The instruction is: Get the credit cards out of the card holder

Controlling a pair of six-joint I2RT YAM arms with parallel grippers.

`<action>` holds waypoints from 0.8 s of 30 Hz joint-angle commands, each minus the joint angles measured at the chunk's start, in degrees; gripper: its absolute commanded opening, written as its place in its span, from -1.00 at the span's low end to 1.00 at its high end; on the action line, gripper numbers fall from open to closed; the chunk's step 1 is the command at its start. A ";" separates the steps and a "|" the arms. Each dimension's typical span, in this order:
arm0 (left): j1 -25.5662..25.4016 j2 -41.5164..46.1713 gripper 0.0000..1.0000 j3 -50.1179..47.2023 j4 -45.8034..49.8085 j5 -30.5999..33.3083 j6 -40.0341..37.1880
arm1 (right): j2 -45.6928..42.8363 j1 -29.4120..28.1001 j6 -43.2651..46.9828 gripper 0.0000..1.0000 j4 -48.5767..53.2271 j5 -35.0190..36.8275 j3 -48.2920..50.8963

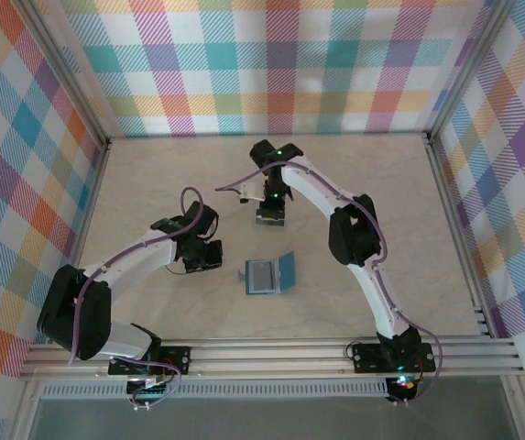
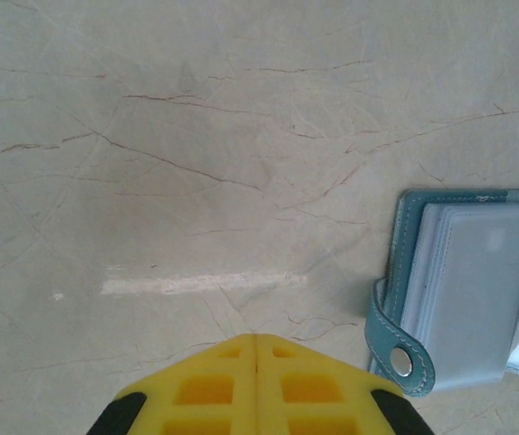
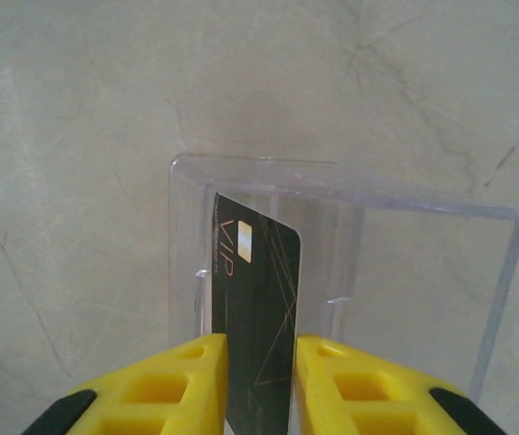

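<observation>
The teal card holder [image 1: 269,274] lies open on the table, its pale slotted inside up. In the left wrist view the card holder [image 2: 476,290] is at the right edge, snap tab toward me. My left gripper [image 2: 255,337] is shut and empty, just left of the holder [image 1: 209,257]. A dark credit card [image 3: 254,290] marked VIP leans between the parted jaws of my right gripper [image 3: 261,340], its far end inside a clear plastic tray [image 3: 350,177]. The right gripper [image 1: 270,209] hovers over that tray behind the holder.
The clear tray [image 1: 270,218] sits on the marble-patterned table [image 1: 152,183] behind the card holder. Checked cloth walls with metal frame posts enclose the table. A rail [image 1: 271,353] with both arm bases runs along the near edge.
</observation>
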State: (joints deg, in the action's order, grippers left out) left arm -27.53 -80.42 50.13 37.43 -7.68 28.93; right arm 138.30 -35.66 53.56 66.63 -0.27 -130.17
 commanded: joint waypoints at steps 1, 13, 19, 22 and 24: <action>0.72 -0.51 -0.86 1.89 1.72 -0.93 -0.45 | -5.28 -0.24 -0.76 -0.43 -4.55 1.72 2.96; 0.64 -1.68 -0.84 4.38 1.79 -3.00 -0.86 | -10.22 -0.24 -1.28 -0.22 -15.79 5.82 12.21; 0.59 -2.17 -0.82 5.13 0.67 -6.97 -0.73 | -11.35 -0.20 -4.30 -0.18 -18.24 5.70 14.59; -0.20 -3.34 -0.82 6.14 -0.26 -10.32 -0.64 | -14.74 -0.25 -9.80 -0.13 -21.97 4.99 18.15; -0.82 -3.68 -0.82 6.51 -1.05 -11.71 -0.12 | -18.16 -0.27 -15.28 -0.07 -24.90 4.05 22.14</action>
State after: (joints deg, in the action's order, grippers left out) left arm -27.66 -83.31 54.59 37.28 -15.18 28.75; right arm 126.78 -35.66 46.76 46.48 5.50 -111.13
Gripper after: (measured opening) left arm 0.091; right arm 0.445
